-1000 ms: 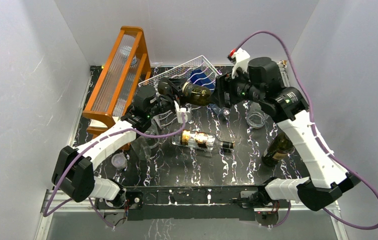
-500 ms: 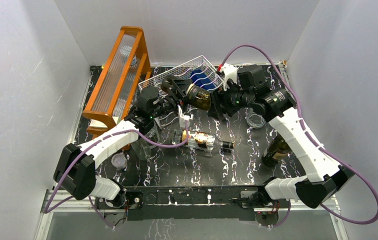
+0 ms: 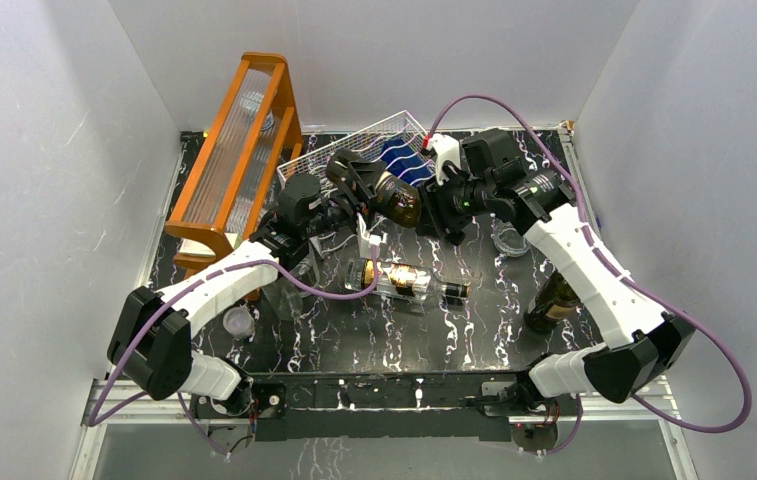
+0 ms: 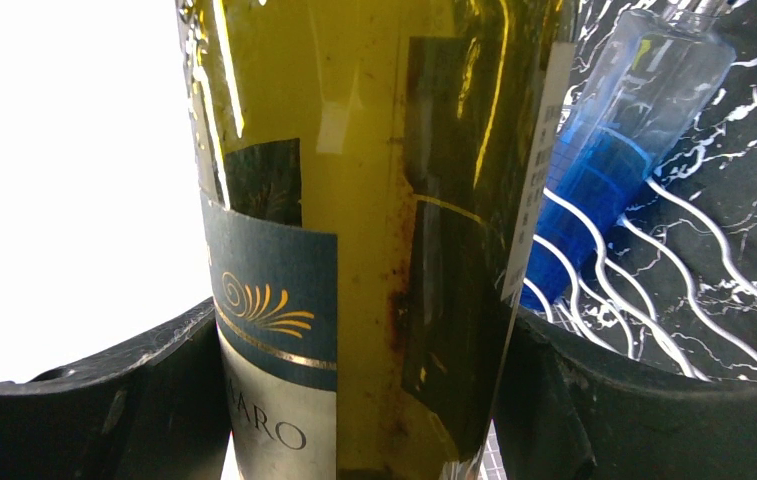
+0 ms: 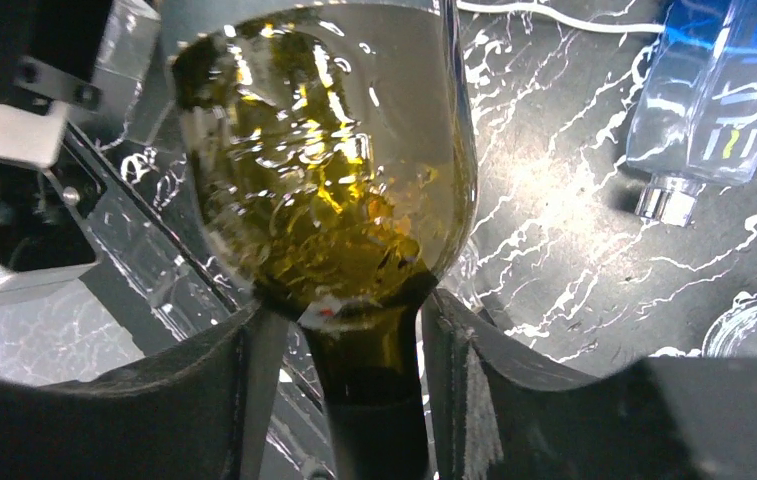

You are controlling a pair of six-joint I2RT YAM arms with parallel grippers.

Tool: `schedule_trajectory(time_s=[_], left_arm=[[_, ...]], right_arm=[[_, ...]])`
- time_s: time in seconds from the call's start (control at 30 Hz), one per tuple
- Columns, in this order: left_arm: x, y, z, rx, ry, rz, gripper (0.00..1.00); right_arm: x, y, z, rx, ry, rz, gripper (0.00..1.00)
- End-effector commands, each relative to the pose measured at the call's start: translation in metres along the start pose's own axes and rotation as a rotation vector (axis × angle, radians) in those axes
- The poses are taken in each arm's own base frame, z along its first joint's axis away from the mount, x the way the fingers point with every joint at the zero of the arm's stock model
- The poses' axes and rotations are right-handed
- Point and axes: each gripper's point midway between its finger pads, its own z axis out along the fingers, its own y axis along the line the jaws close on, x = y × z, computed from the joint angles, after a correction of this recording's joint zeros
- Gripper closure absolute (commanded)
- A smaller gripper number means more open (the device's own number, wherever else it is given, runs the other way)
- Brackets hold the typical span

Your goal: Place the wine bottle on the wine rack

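Left gripper (image 4: 362, 400) clamps smooth green-glass wine bottle (image 4: 354, 150); right gripper (image 5: 362, 390) at neck, grip unclear.

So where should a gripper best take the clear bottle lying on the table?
Probably mid-body on the clear bottle, at its gold label, from straight above: it lies on its side, pointing left-right, so jaws close across its round sides.

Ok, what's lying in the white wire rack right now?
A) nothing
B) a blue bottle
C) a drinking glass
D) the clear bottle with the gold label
B: a blue bottle lies across the wavy white wires of the wine rack, seen in both the top view and the left wrist view.
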Motion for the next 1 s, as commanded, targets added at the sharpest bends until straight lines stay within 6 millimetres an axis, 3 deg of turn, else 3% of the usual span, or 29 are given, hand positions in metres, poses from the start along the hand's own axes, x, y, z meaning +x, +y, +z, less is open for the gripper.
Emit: schedule_trajectory(time_s=[0.0, 0.1, 0.2, 0.57, 0.73, 0.8, 0.87, 0.9, 0.97], left_arm=[[-0.020, 0.078, -0.012, -0.188, -0.052, 0.107, 1.00], [-0.018, 0.078, -0.010, -0.186, -0.043, 0.098, 1.00], [-0.018, 0.081, -0.010, -0.179, -0.044, 0.076, 1.00], [-0.013, 0.075, -0.010, -0.124, -0.021, -0.016, 1.00], [-0.015, 0.067, -0.010, -0.068, -0.028, -0.091, 0.99], [-0.016, 0.064, -0.011, -0.068, -0.031, -0.106, 0.81], [-0.016, 0.062, -0.012, -0.076, -0.030, -0.115, 0.41], [-0.015, 0.060, -0.012, -0.081, -0.027, -0.124, 0.26], [-0.013, 0.056, -0.012, -0.085, -0.017, -0.132, 0.11]], right_arm=[[0.003, -0.002, 0.004, 0.004, 0.031, 0.016, 0.36], [0.005, -0.001, 0.003, 0.000, 0.029, 0.015, 0.30], [0.007, -0.001, 0.003, -0.002, 0.027, 0.010, 0.37], [-0.003, -0.009, -0.002, 0.056, -0.022, 0.013, 0.97], [-0.019, -0.019, -0.013, 0.137, -0.106, 0.016, 1.00], [-0.028, -0.021, -0.020, 0.165, -0.154, 0.008, 1.00], [-0.038, -0.021, -0.029, 0.181, -0.215, -0.003, 1.00], [-0.043, -0.021, -0.032, 0.188, -0.241, -0.006, 1.00], [-0.051, -0.022, -0.042, 0.213, -0.293, -0.007, 1.00]])
